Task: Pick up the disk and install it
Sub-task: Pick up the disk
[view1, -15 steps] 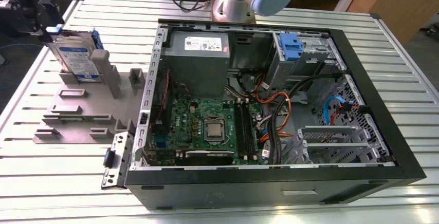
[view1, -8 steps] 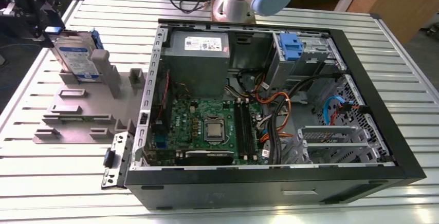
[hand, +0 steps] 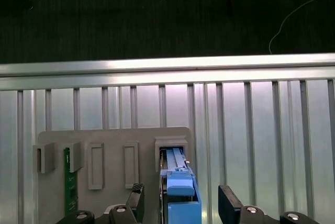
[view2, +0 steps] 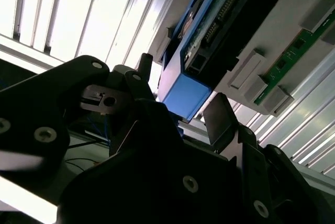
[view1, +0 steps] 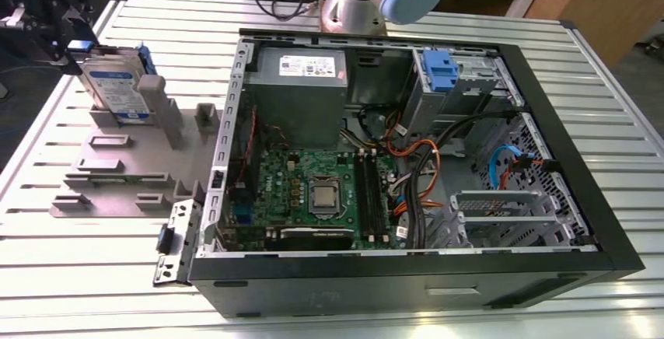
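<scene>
The disk (view1: 112, 84), silver with a white-and-blue label and a blue carrier frame, stands on edge in a slot of the grey holder plate (view1: 114, 176) at the exterior view's left. My gripper (view1: 71, 42) hovers at the disk's upper end. In the first wrist view the disk's blue end (hand: 180, 198) lies between my two black fingers (hand: 137, 195), with a gap on each side; the gripper (hand: 182, 200) is open. The second wrist view shows the same: the gripper (view2: 180, 96) straddles the blue end of the disk (view2: 184, 97) without touching it.
The open computer case (view1: 581, 222) fills the middle and right of the table, with a metal drive bay and blue latch (view1: 441, 71) at its far side and a grey power-supply box (view1: 301, 82). A green memory stick (hand: 67, 182) stands in another holder slot.
</scene>
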`<state>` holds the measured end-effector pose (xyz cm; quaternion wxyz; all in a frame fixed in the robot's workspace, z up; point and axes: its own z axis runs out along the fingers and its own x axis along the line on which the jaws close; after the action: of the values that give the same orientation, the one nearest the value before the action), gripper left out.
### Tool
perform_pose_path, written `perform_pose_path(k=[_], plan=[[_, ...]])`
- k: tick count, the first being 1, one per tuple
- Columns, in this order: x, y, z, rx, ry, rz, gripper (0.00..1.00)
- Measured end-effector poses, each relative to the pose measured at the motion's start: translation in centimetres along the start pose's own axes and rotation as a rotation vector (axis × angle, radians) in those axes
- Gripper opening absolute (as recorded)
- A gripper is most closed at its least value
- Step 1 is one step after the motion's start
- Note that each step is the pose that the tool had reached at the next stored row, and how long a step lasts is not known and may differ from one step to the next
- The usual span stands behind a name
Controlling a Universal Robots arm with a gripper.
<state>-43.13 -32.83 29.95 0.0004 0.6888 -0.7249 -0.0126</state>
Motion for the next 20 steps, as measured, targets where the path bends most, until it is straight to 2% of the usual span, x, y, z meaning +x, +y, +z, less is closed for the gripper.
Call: perform_pose_path(k=[6, 11, 13, 14, 20], plan=[[0.00, -0.08, 0.13, 0.0000, 0.0001, -0.016, 0.66], [0.00, -0.10, 0.52, 0.0005, 0.0004, -0.028, 0.66], [0.00, -0.11, 0.63, 0.0004, 0.0005, -0.030, 0.65], [0.00, -0.12, 0.67, 0.0004, 0.0006, -0.032, 0.58], [-0.01, -0.19, 0.91, 0.0004, 0.0021, -0.040, 0.56]])
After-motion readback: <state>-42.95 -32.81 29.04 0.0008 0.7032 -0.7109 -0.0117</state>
